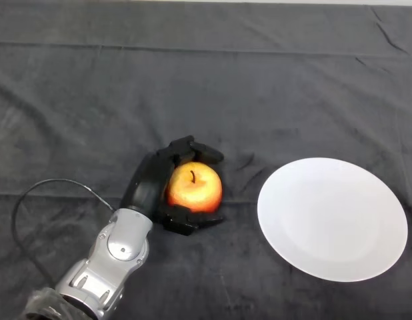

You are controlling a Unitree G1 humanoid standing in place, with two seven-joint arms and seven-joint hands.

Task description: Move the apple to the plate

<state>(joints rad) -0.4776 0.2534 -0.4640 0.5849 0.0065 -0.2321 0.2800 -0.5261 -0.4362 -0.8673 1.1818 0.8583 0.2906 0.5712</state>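
Red-yellow apple clasped in robot hand, beside white plate

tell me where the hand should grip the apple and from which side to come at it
Grip the apple round its widest middle, coming from its left. It sits upright, stem up, so the round flanks give opposing surfaces. The left hand is already so placed, fingers curled behind and thumb in front. The plate lies to the right, unobstructed.
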